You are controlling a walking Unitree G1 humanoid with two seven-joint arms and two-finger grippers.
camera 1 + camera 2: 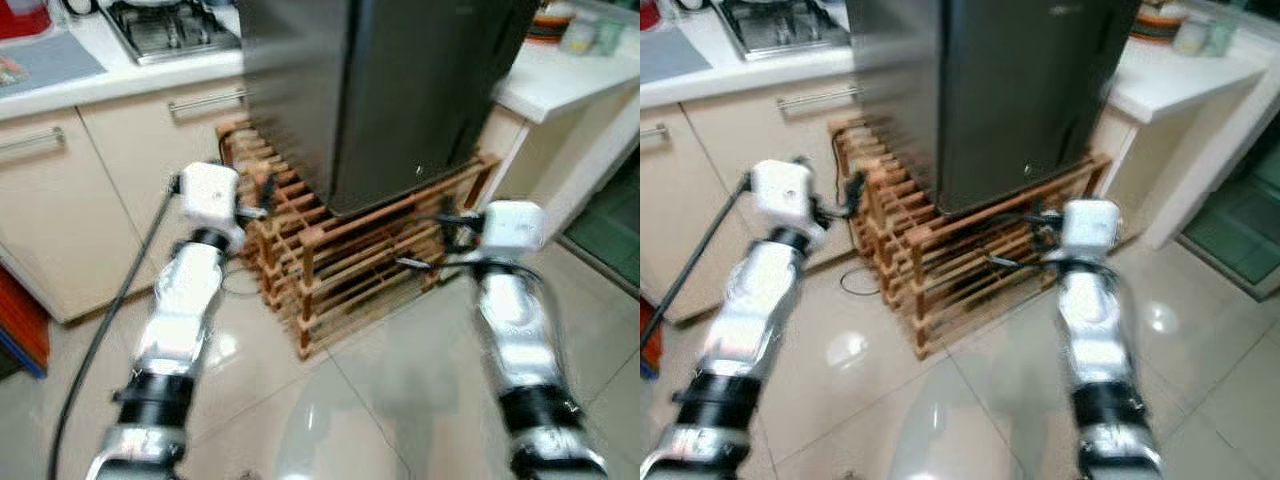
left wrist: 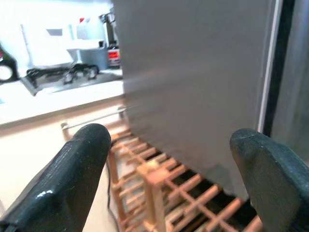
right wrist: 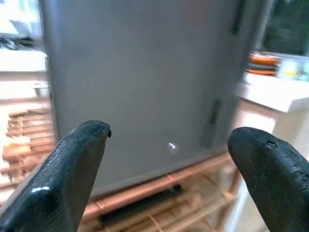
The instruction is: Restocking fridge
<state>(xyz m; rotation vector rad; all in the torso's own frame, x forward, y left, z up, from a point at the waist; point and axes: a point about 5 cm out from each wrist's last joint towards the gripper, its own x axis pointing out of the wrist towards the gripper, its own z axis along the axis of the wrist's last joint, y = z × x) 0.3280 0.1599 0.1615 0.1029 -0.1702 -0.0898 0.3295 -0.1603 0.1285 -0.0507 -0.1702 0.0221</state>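
A dark grey fridge (image 1: pixel 400 90) stands shut on a low wooden slatted rack (image 1: pixel 340 260), straight ahead of me. My left gripper (image 1: pixel 255 200) is held out toward the rack's left corner, and in the left wrist view its black fingers (image 2: pixel 82 164) stand wide apart with nothing between them. My right gripper (image 1: pixel 440 240) reaches toward the rack's front right, below the fridge door. Its fingers (image 3: pixel 72 164) are likewise spread and empty, facing the fridge's grey door (image 3: pixel 145 87). The picture is a little blurred.
Beige cabinets (image 1: pixel 60 200) under a white counter with a gas stove (image 1: pixel 170 30) run along the left. A white counter (image 1: pixel 560 80) carrying bowls juts out on the right. A black cable (image 1: pixel 110 310) hangs beside my left arm. Glossy tiled floor (image 1: pixel 400 380) lies below.
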